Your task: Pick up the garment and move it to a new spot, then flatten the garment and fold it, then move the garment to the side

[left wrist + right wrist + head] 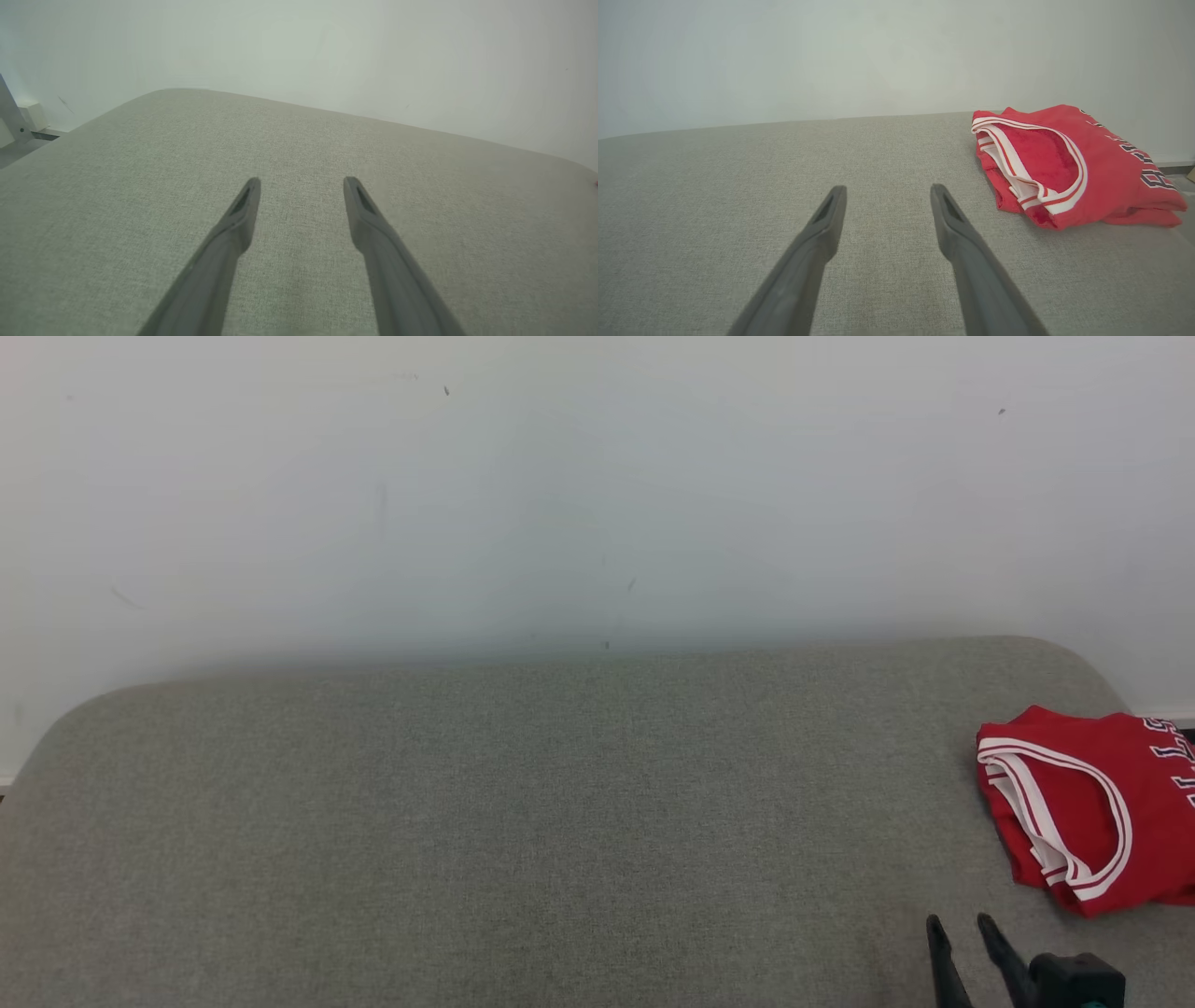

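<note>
While the folded garment (1092, 803) lies on the cushion (467, 821), the right gripper (960, 926) hovers near it, spread, empty; the left gripper (301, 184) likewise, farther off.

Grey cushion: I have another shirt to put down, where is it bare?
The grey cushion is bare from its left corner across the middle, wall behind. The right end is crowded: the red garment lies there, the right pincer near it.

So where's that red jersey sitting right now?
In the head view the red jersey lies folded at the far right of the grey fabric cushion, just ahead and right of the right claw, not touching it.
</note>
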Available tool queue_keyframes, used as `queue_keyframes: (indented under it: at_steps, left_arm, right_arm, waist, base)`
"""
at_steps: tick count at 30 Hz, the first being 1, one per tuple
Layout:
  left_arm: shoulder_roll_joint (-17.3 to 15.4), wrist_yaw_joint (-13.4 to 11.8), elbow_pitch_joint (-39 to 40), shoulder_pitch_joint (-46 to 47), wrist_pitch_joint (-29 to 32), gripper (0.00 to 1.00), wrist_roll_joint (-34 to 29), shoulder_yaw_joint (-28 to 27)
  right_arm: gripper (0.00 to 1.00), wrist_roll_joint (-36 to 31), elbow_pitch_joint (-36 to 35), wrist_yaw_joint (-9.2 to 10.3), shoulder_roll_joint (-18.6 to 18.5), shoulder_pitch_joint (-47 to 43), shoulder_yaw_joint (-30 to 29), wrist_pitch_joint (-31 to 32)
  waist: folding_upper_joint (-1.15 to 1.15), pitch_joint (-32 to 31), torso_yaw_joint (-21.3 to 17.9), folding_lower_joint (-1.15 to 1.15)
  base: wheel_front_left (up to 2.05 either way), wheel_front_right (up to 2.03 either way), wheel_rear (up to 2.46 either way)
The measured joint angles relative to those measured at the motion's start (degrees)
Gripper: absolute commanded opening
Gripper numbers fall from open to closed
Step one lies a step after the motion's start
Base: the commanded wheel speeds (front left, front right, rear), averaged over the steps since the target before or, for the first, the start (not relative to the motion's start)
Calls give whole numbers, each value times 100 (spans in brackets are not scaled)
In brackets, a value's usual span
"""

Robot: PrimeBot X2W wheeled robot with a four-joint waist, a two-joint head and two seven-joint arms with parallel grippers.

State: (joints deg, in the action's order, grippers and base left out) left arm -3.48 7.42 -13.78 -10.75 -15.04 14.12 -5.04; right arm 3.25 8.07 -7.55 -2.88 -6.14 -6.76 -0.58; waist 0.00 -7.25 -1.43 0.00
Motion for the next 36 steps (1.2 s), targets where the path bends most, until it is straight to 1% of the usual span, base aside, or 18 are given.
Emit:
queue_keyframes:
  at_steps: [4, 6, 18, 19, 20, 22, 36]
  left_arm:
    - [44, 0, -200, -91, 22, 0, 1, 5]
    - [55, 0, -263, -92, 90, 0, 92, -4]
    - [56, 0, -269, 167, 456, 0, 1346, -32]
    - [56, 0, -268, 201, 506, 0, 1511, -34]
    - [56, 0, -268, 201, 506, 0, 1511, -34]
    - [56, 0, -267, 282, 581, 0, 1809, -37]
    - [58, 0, -267, 571, 918, 0, 2949, -58]
  right_arm:
    - [0, 4, 237, 0, 13, -78, -3, 14]
    - [0, 123, 337, 0, 22, -96, -26, 64]
    - [0, 1540, 368, 0, 23, 38, -18, 115]
    - [0, 1757, 368, 0, 22, 46, -14, 115]
    - [0, 1757, 368, 0, 22, 46, -14, 115]
    - [0, 2068, 367, 0, 23, 96, -2, 141]
    - [0, 3397, 372, 0, 22, 280, 13, 209]
  waist:
    - [1, 2, 1, 0]
    - [1, 12, 3, 0]
    - [1, 84, 16, 0]
    - [1, 96, 18, 0]
    - [1, 96, 18, 0]
    - [1, 114, 22, 0]
    - [1, 197, 38, 0]
  base:
    - [0, 0, 0]
    - [0, 0, 0]
    - [0, 0, 0]
    - [0, 0, 0]
    - [0, 0, 0]
    - [0, 0, 0]
    - [0, 0, 0]
